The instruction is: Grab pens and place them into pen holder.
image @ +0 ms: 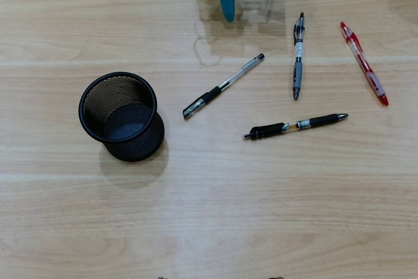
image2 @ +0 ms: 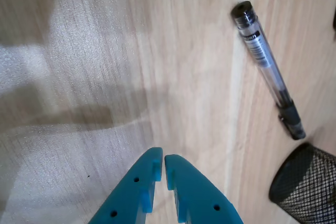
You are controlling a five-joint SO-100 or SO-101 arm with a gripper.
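Teal end effector [image2: 161, 170] closed and empty, clear pen [image2: 268, 70] well apart to its right in wrist view, mesh pen holder [image2: 307, 184] beyond

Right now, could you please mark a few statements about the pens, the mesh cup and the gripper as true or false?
1. The round black wire-mesh cup is empty. True.
2. The red pen lies closest to the cup in the overhead view. False: it lies farthest away; the clear pen with the black cap is closest.
3. The teal gripper holds a pen. False: its fingers are almost closed with nothing between them.
4. Four pens lie on the light wooden table. True: the grey-black pen and the black pen are the other two.
5. Two pens cross each other. False: all lie apart.
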